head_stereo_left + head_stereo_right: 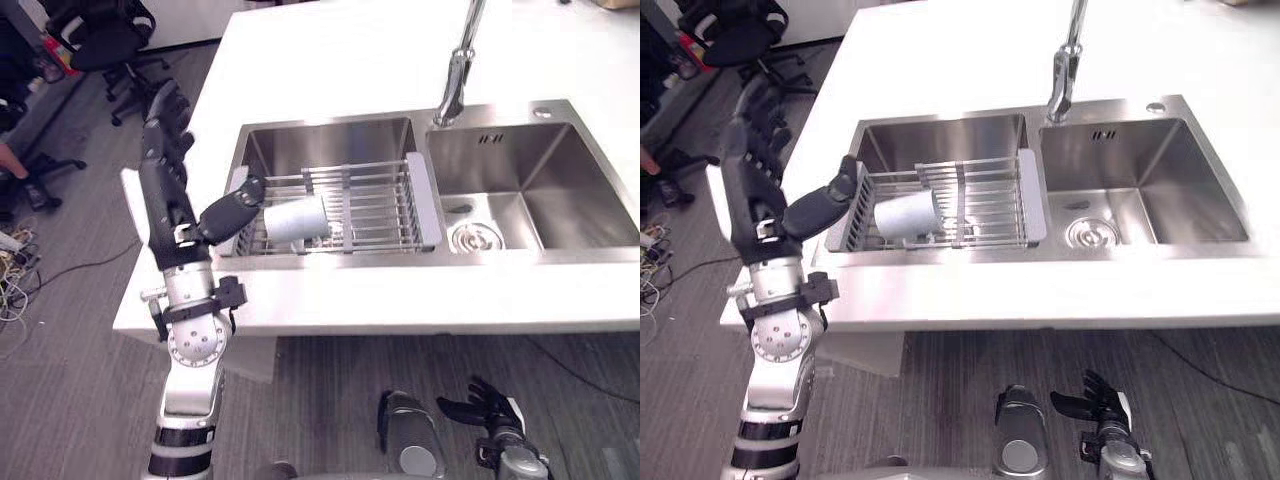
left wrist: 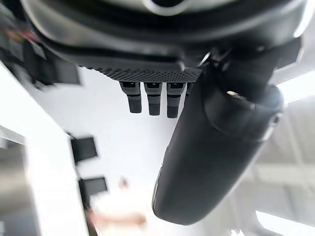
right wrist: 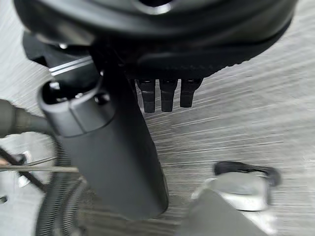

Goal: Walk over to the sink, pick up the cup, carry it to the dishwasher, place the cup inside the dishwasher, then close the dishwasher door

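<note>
A pale grey cup [image 1: 296, 219] lies on its side in a wire dish rack [image 1: 375, 205] set in the left basin of a steel double sink [image 1: 520, 170]. My left hand [image 1: 165, 170] is raised at the counter's left edge, open, with straight fingers pointing up. Its thumb [image 1: 232, 210] reaches toward the cup's base, close to the rack's left end; whether it touches is unclear. In the left wrist view the fingers [image 2: 150, 98] are straight. My right hand [image 1: 490, 405] hangs low over the floor in front of the counter, open with relaxed fingers and holding nothing.
A chrome faucet [image 1: 455, 75] rises behind the divider between the basins. The white counter [image 1: 330, 60] surrounds the sink, its front edge running across before me. Black office chairs [image 1: 105, 40] stand on the grey carpet at the far left.
</note>
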Controlling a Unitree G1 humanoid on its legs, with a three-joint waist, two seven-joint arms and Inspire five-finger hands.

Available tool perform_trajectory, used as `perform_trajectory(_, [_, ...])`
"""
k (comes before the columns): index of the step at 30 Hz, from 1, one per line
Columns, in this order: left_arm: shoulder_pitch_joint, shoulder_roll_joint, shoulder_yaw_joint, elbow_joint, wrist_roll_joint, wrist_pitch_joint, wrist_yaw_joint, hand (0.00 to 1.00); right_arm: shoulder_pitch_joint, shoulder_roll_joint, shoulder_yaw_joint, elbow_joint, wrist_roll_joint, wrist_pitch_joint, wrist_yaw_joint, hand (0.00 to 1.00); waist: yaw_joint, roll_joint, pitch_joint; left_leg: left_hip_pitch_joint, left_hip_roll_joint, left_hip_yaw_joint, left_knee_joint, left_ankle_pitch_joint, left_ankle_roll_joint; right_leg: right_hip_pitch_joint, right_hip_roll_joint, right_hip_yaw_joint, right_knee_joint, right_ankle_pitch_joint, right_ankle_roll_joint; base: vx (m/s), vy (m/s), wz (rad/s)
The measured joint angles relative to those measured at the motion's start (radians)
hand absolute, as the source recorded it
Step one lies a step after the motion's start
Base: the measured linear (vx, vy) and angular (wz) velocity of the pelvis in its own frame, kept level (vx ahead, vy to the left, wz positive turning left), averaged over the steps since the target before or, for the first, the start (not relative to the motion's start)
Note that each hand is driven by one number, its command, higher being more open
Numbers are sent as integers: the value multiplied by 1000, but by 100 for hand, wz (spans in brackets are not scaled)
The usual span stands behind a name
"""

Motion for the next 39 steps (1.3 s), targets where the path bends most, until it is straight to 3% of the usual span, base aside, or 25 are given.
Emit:
perform_trajectory(2, [-15,68,-5,22,0,-17,-34,90,5,-9,-12,-5,0,-6,4,90,1,-5,-1,-59,14,32,35,-41,34,80,3,-17,-79,2,-8,174,-88,12])
perform_trajectory(3, [-19,109,-4,25,0,-26,-47,90,5,-21,-18,-4,0,-9,5,90,3,2,-5,-93,4,54,-37,-53,56,109,1,-22,-121,4,-17,169,4,10])
perform_trajectory(5, [-21,158,-4,29,1,-31,-75,90,12,-28,-29,-3,0,-8,10,90,9,12,-12,-132,-33,55,-210,-52,72,141,-2,-32,-165,16,-2,162,70,12])
perform_trajectory(6, [-22,176,-4,42,2,-31,-97,90,19,-30,-28,-4,0,-8,15,90,13,18,-16,-142,-60,53,-356,-8,81,147,-2,-35,-173,26,24,183,133,12])
perform_trajectory(7, [-26,184,-8,64,10,-29,-120,90,28,-34,-29,-5,0,-7,19,90,13,43,-28,-149,-78,47,-485,127,81,143,13,-41,-164,18,42,181,151,13])
perform_trajectory(8, [-29,192,-12,80,23,-26,-130,90,29,-31,-29,1,0,-6,21,90,11,52,-33,-146,-77,53,-512,133,106,143,19,-43,-153,9,54,172,134,20])
perform_trajectory(9, [-30,207,-26,116,40,-11,-154,90,32,-9,-29,2,0,-1,22,90,9,23,-35,-133,-102,52,-538,141,108,143,-2,-38,-147,2,68,162,112,17])
perform_trajectory(10, [-29,219,-40,146,57,10,-173,90,40,5,-29,2,0,-1,31,90,13,12,-35,-130,-119,53,-560,144,112,142,-11,-37,-154,2,70,154,93,15])
perform_trajectory(13, [-28,240,-100,192,115,65,-234,90,37,21,-28,2,-1,-1,40,90,12,5,-36,-112,-147,57,-603,150,122,148,-27,-22,-177,7,78,121,94,4])
perform_trajectory(20, [-27,242,-224,191,221,70,-295,90,17,47,-25,2,-31,-1,53,90,5,2,-37,-76,-151,80,-651,154,117,162,-11,4,-213,9,81,43,0,-9])
perform_trajectory(29, [-16,246,-260,183,237,70,-329,90,29,61,-25,20,-69,3,51,90,1,-18,-59,-68,-150,86,-686,163,113,160,-1,9,-226,12,86,21,-14,-3])
perform_trajectory(39, [86,283,-266,121,237,70,-357,90,31,86,13,53,-103,7,54,90,15,-32,-104,-49,-153,84,-694,165,115,183,-1,8,-243,17,89,-7,1,0])
